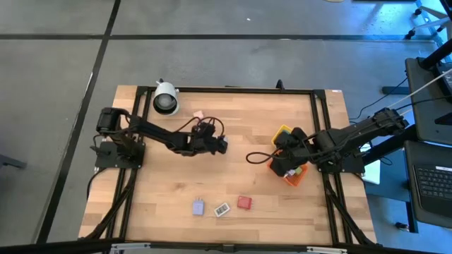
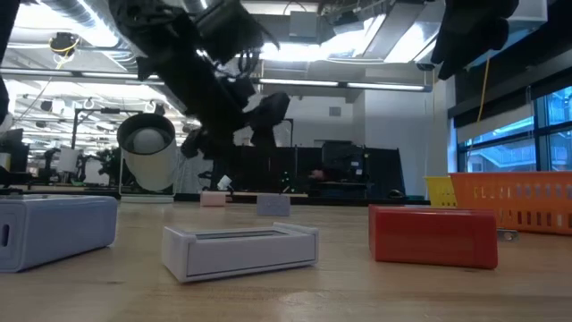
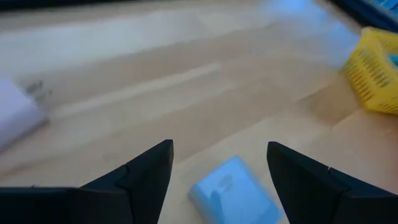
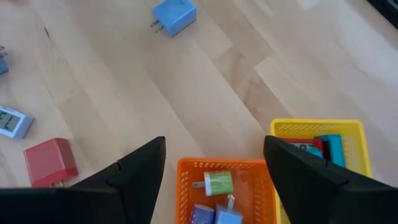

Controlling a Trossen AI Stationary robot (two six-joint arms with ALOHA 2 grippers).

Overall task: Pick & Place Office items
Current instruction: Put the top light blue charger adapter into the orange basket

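My left gripper (image 1: 220, 145) hangs open over the middle of the table. A blue plug block (image 3: 233, 194) lies flat on the wood below and between its fingers, untouched; the right wrist view shows the same blue block (image 4: 174, 15). My right gripper (image 4: 214, 142) is open and holds nothing, hovering above the orange bin (image 4: 217, 167), which holds a green plug (image 4: 217, 183) and lavender pieces. Near the front edge lie a lavender block (image 1: 199, 207), a white piece (image 1: 222, 209) and a red block (image 1: 244, 202). A pink piece (image 1: 198, 114) lies near the far edge.
The yellow bin (image 1: 282, 130) stands just beyond the orange bin (image 1: 295, 175) at the table's right and holds red and teal pieces (image 4: 320, 148). A white cylinder with a dark face (image 1: 166, 97) stands at the far left. A black cable (image 1: 258, 156) loops by the right gripper.
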